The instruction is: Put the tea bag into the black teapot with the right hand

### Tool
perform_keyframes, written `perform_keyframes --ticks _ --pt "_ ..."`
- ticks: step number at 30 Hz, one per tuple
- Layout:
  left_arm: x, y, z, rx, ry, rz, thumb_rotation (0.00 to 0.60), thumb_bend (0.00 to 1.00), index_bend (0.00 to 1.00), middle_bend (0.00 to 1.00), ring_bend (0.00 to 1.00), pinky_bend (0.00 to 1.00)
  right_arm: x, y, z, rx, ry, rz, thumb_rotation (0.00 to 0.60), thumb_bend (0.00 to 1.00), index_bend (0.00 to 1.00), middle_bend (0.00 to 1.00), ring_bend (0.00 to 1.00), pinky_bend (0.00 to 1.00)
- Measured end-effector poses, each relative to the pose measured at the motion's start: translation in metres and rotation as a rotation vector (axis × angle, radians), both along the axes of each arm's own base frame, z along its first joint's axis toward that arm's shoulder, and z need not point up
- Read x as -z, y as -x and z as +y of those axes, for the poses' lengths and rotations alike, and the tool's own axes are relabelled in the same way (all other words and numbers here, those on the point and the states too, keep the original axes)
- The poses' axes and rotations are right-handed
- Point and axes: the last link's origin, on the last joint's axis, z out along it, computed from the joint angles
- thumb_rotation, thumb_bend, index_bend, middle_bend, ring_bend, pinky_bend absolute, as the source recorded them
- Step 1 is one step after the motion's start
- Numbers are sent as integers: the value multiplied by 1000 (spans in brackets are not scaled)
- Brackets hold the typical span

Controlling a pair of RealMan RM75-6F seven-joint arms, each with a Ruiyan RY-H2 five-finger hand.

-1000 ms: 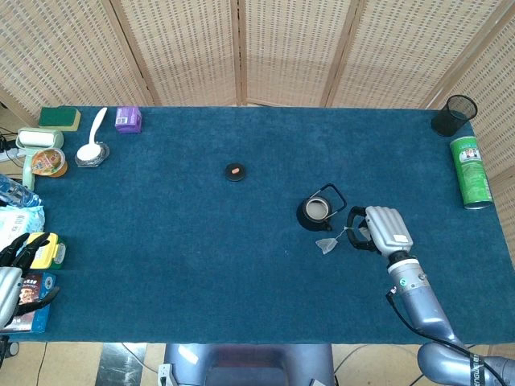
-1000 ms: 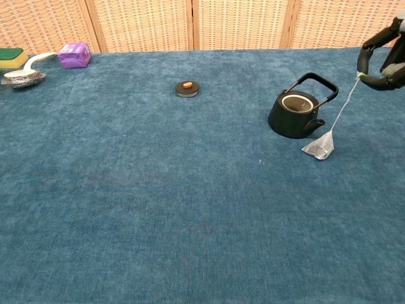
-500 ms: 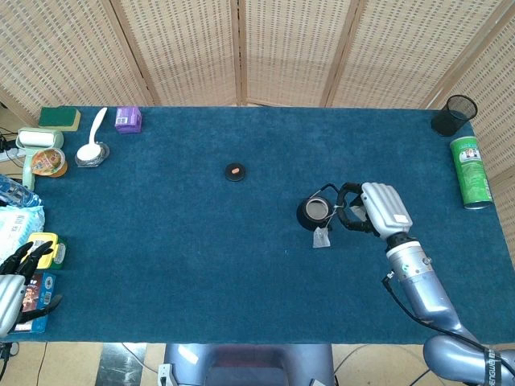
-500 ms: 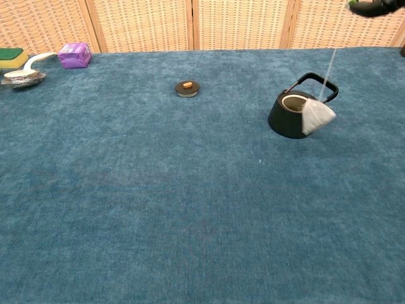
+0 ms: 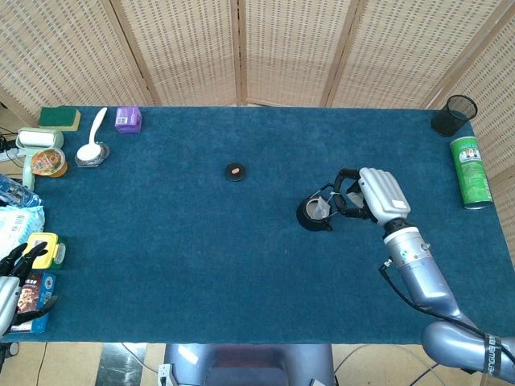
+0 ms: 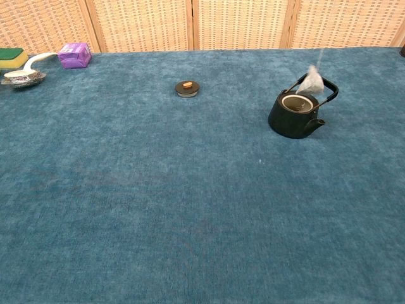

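Blue cloth is covering the table, with the right hand dangling a tea bag over the teapot.
At the near left edge, the left hand is hanging by some packets, fingers spread open; whether it is holding anything cannot be told. Right hand is pinching the string, the bag hanging just left of its fingertips, above the open teapot and not yet inside. Further left, the lid is lying apart. Beyond the hand, a green can is lying down.
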Motion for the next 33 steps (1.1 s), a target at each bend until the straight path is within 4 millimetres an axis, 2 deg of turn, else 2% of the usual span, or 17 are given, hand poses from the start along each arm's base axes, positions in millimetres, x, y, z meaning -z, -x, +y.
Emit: perform_keyframes --ticks 15,33 --pt "-2 9 -2 -29 0 9 600 274 48 190 28 117 20 9 -31 84 -25 13 600 540 630 1000 1000 1000" --pt "1 13 -1 -38 10 6 600 273 48 190 28 117 38 13 -28 97 -71 32 600 541 631 1000 1000 1000"
